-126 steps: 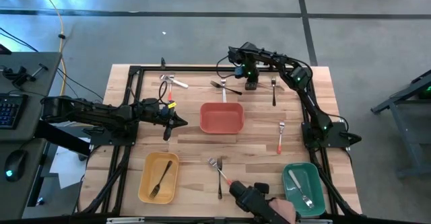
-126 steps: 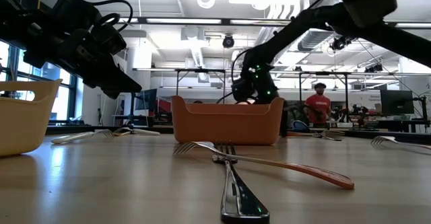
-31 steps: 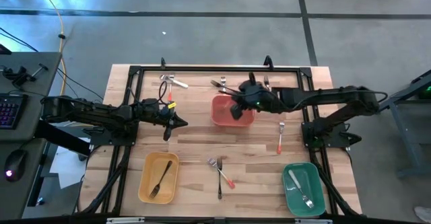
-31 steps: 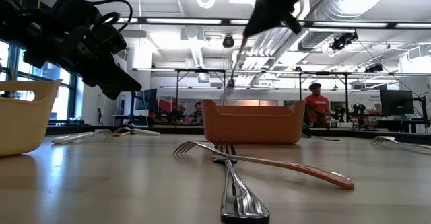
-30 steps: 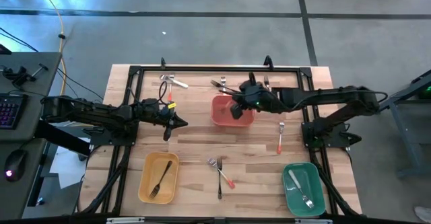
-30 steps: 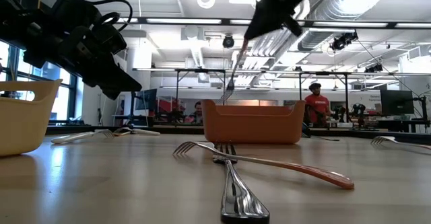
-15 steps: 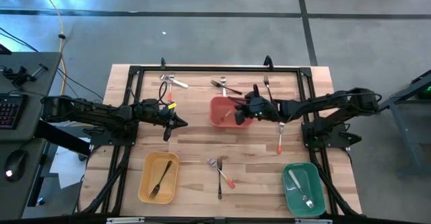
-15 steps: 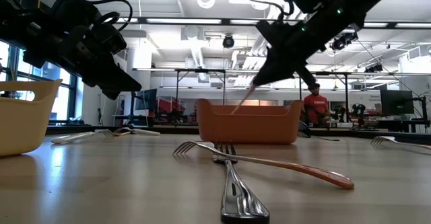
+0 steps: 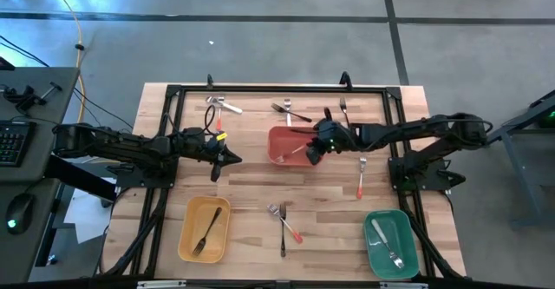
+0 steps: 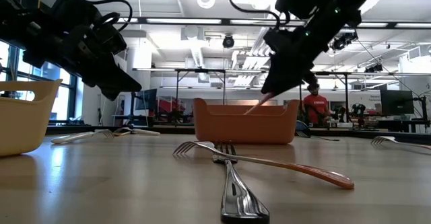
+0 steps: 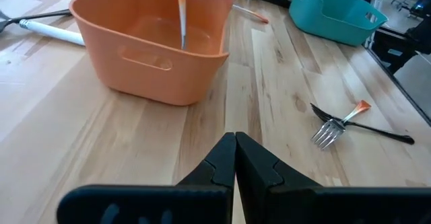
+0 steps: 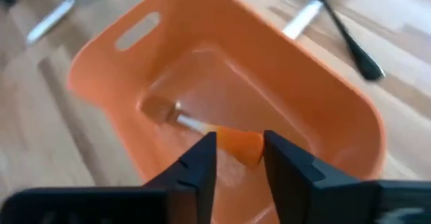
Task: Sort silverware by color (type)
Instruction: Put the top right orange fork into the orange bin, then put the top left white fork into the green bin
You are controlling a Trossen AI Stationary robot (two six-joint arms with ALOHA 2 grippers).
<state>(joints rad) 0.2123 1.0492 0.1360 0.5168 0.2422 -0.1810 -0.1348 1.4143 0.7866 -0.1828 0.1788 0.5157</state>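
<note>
The left gripper (image 9: 232, 158) hovers over bare table to the left of the red bin (image 9: 274, 154), with its two fingers pressed together and nothing between them. Behind it, near the far edge, lie a pale-handled utensil and an orange-handled one. In front of it, the yellow bin (image 9: 186, 239) at the near left holds one dark fork (image 9: 206, 228).

At the near centre, a dark fork (image 9: 282, 228) and an orange-handled fork (image 9: 286, 222) lie crossed on the table, heads touching; the low view shows the same pair directly in front of the camera.

The red bin sits at the table's centre. The right gripper (image 9: 313, 151) is positioned over the bin's right rim, fingers opening around the orange handle of a fork (image 12: 202, 131). The right wrist view shows this fork slanting down into the bin, with its metal head on or just above the bin floor; contact cannot be determined. The low view shows the handle descending behind the bin's near wall.

Behind the bin lie a dark fork (image 9: 290, 111) and, to its right, a dark fork (image 9: 344, 111). To the right of the bin, another orange-handled fork (image 9: 361, 179) lies on the table. The green bin (image 9: 373, 247) at the near right holds a white-handled fork.
</note>
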